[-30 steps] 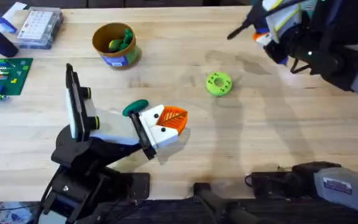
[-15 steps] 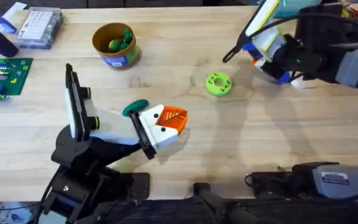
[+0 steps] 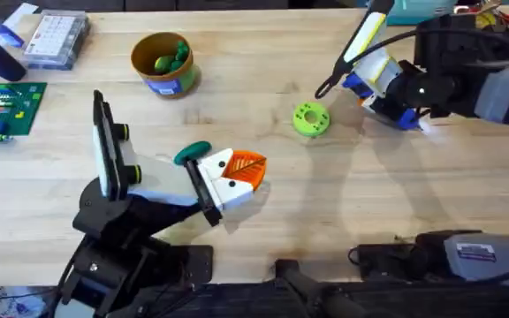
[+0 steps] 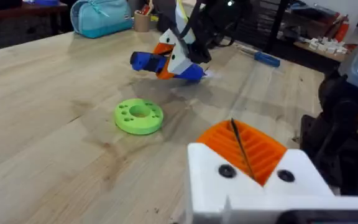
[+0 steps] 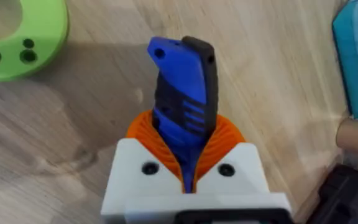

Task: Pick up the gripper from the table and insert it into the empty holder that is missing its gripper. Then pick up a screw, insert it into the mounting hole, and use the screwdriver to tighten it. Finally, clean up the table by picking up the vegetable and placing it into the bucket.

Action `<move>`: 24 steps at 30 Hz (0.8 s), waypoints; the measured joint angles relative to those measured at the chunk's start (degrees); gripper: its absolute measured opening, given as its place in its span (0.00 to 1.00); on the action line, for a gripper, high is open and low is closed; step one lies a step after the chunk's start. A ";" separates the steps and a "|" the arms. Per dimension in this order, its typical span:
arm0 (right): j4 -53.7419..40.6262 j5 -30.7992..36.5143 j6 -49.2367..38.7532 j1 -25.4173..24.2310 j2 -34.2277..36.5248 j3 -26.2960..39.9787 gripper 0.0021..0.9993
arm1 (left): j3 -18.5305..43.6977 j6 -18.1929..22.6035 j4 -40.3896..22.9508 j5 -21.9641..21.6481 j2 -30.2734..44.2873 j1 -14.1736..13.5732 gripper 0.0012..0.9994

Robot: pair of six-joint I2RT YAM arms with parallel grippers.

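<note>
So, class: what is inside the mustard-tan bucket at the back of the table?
The bucket holds green pieces, most likely toy vegetables, resting against its inner wall. Its floor beneath them and anything lying lower are covered, so a count is not certain.

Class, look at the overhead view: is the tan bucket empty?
No. The bucket holds green vegetable pieces that show inside its rim.

A clear box [image 3: 56, 38] sits at the far left corner, a green circuit board [image 3: 5, 109] nearer beside it. A teal pouch [image 4: 102, 15] and a cup of pens [image 4: 143, 19] stand at the far edge.
</note>
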 joint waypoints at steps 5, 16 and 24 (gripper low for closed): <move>-0.13 -0.02 0.00 0.00 0.00 0.00 0.04 | 0.00 0.00 0.00 -0.12 0.00 0.00 0.01; -0.02 -0.51 0.00 -0.02 0.00 0.00 0.04 | 0.00 0.00 0.02 -0.59 0.00 0.00 0.01; 0.07 -1.20 -0.17 0.08 0.00 0.00 0.04 | 0.00 0.00 0.04 -1.23 0.00 0.00 0.01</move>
